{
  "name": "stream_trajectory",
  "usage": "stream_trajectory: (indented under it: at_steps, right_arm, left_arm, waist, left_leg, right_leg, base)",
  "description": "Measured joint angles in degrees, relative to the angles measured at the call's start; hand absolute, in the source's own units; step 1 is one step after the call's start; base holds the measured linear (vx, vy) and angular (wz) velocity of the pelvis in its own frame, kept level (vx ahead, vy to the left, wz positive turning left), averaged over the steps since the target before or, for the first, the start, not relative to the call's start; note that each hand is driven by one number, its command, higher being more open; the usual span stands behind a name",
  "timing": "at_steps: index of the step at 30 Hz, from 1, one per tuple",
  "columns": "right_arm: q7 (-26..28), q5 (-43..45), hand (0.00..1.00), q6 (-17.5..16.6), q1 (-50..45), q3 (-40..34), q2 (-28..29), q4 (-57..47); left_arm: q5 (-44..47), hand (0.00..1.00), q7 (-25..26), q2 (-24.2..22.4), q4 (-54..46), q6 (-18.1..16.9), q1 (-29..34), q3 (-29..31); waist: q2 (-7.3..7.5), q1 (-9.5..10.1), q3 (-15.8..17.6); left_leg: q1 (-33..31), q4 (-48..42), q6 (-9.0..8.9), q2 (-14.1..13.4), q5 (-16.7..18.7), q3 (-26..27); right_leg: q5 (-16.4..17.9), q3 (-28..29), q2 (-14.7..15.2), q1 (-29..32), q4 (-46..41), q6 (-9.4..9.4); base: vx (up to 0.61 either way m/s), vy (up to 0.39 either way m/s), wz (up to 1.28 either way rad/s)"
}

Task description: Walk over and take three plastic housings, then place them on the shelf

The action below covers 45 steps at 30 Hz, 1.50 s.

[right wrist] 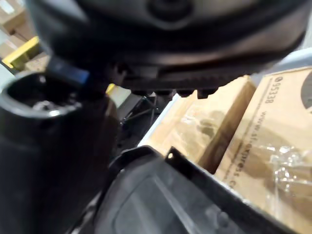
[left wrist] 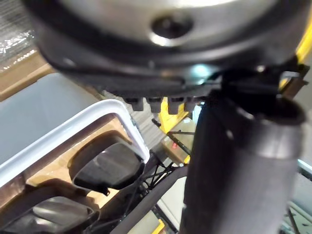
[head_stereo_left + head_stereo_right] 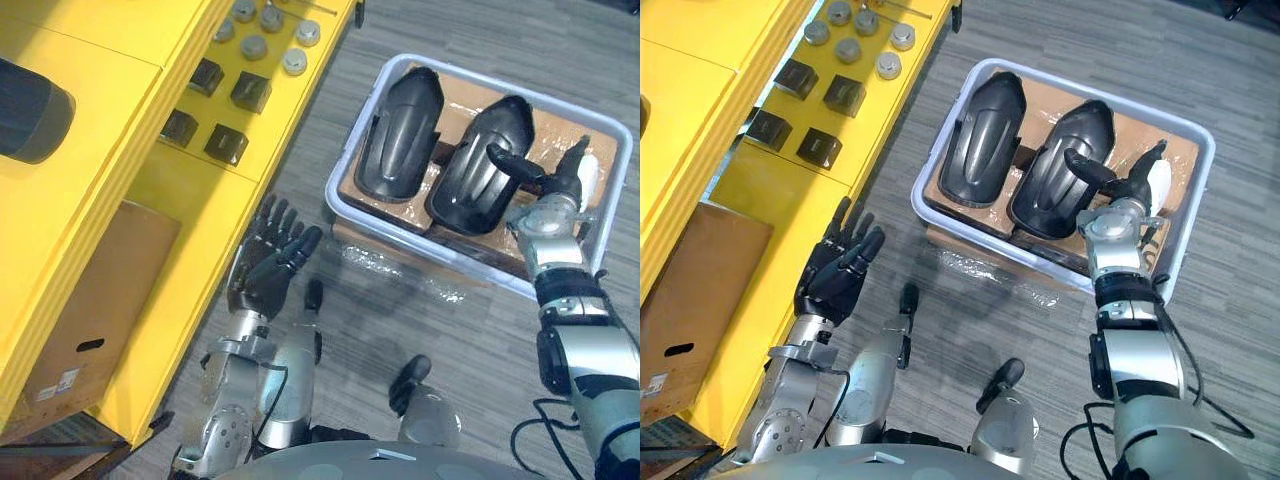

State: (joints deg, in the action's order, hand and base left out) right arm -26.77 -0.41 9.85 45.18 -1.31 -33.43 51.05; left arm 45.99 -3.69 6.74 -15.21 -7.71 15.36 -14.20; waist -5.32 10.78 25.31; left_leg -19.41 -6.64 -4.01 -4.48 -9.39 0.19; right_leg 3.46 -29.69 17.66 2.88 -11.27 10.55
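Housings: we see two, the left one (image 3: 400, 130) and the right one (image 3: 478, 165), lying side by side on brown cardboard (image 3: 470, 95) inside a pale bin (image 3: 336, 192) that stands on a cardboard box. Each is a glossy black shell, long and rounded, narrower at its far end, with raised ribs running lengthwise. We find the right hand (image 3: 552, 183) beside the right edge of the right housing, its arm reaching straight forward; its fingers (image 3: 508, 160) are spread and straight rather than curled, the thumb on the inner side, and we cannot tell whether they touch the shell. The left hand (image 3: 265, 272) hangs over the floor just beside the yellow shelf (image 3: 100, 130), fingers loosely extended and holding nothing. On the shelf sit dark blocks (image 3: 225, 143) and grey discs (image 3: 270, 20).
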Motion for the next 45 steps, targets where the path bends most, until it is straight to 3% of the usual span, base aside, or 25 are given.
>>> stream_trajectory:
  at_steps: [3, 6, 7, 11, 16, 21, 26, 33, 41, 45]
  right_arm:
    - [0.7, -1.4, 1.0, 2.3, 3.9, 1.0, -3.8, 4.0]
    - [2.3, -1.4, 1.0, 3.6, 5.6, 2.1, -5.1, 6.5]
    - [3.0, -1.5, 0.0, 4.2, 6.2, 2.3, -5.7, 7.8]
    - [3.8, -6.8, 0.0, 6.6, 9.5, 5.8, -8.7, 12.5]
    - [6.6, -13.0, 0.0, 9.0, 10.7, 6.9, -14.3, 15.7]
    - [8.9, -17.2, 0.0, 10.4, 10.9, 9.5, -16.1, 15.9]
    - [10.6, -16.6, 0.0, 10.6, 10.8, 9.2, -14.2, 17.8]
    - [10.1, -14.9, 0.0, 7.0, 7.3, 8.0, -11.7, 15.6]
    - [8.3, -15.6, 0.0, 5.9, -2.8, 5.7, -5.0, -0.4]
    - [7.3, -23.1, 0.0, 4.4, -6.6, 4.7, -1.9, -10.8]
  left_arm:
    - [1.5, 1.0, 0.2, -0.4, 2.4, -1.0, -1.1, -2.0]
    - [1.7, 1.0, 0.6, -1.1, 4.1, -1.1, -1.8, -2.0]
    - [1.9, 1.0, 0.7, -1.5, 4.9, -1.1, -2.0, -2.7]
    - [3.1, 1.0, 1.4, -1.9, 6.0, -1.3, -2.1, -5.4]
    - [3.5, 1.0, 1.8, -2.1, 7.0, -2.3, -2.2, -5.5]
    - [3.9, 1.0, 1.8, -2.1, 7.5, -3.6, -2.1, -5.6]
    - [3.9, 1.0, 1.8, -2.2, 7.3, -3.6, -1.9, -5.4]
    - [3.9, 1.0, 1.8, -2.2, 3.2, -3.6, -1.2, -4.0]
    - [0.1, 1.0, 1.5, -1.2, -2.7, -3.6, -0.2, 1.1]
    - [-7.1, 1.0, 2.6, -1.1, -5.4, -2.2, -2.7, 4.3]
  waist:
    - [-1.8, 0.16, 1.0]
    - [-2.18, 0.16, 1.1]
    - [-2.62, 0.23, 1.4]
    - [-4.54, 1.25, 1.9]
    - [-4.67, 2.03, 1.8]
    - [-4.98, 2.05, 1.7]
    - [-5.09, 1.83, 1.7]
    - [-5.05, 1.56, 1.7]
    - [-3.64, -1.67, 2.3]
    - [-2.51, -2.87, 1.5]
  left_leg:
    - [0.1, 2.6, 0.06, 0.2, -1.8, -0.3]
    - [0.1, 4.1, 0.01, 0.4, -2.8, -0.6]
    - [0.1, 4.2, 0.01, 0.6, -3.0, -0.7]
    - [0.0, 6.7, -0.09, 1.3, -4.6, -1.7]
    - [-0.4, 8.0, -0.81, 1.8, -5.6, -3.4]
    - [-1.1, 8.0, -1.05, 1.9, -5.9, -4.0]
    - [-1.1, 8.0, -0.66, 1.9, -6.5, -4.1]
    - [2.0, 9.4, -0.83, 1.7, -6.9, -3.1]
    - [7.8, 11.4, -0.76, 1.1, -7.3, -1.5]
    - [9.8, 11.5, -0.81, 0.1, -6.2, 0.4]
  right_leg:
    - [0.4, 0.0, 0.6, 1.8, -1.9, -0.36]
    - [1.2, -0.1, 1.1, 3.0, -3.6, -0.47]
    - [1.7, -0.1, 1.5, 3.3, -4.6, -0.43]
    - [3.5, -0.4, 2.8, 5.4, -8.0, -0.46]
    - [5.3, -1.7, 3.8, 6.3, -10.8, -0.61]
    - [6.3, -2.3, 4.1, 7.3, -12.4, -0.81]
    - [6.6, -2.5, 4.2, 7.2, -13.0, -0.97]
    - [7.3, -1.8, 4.4, 5.7, -13.7, -1.09]
    - [6.4, -1.4, 3.4, 0.4, -11.1, -0.47]
    - [4.5, -0.4, 1.8, -1.9, -7.4, -0.4]
  base:
    - [-0.05, -0.008, 0.02]
    - [-0.05, -0.027, 0.07]
    - [-0.05, -0.034, 0.13]
    - [-0.07, -0.04, 0.11]
    - [-0.07, -0.058, 0.18]
    - [-0.03, -0.065, 0.06]
    - [0.01, -0.074, 0.03]
    - [-0.03, -0.05, -0.05]
    - [-0.03, -0.061, -0.07]
    - [-0.02, -0.05, -0.23]
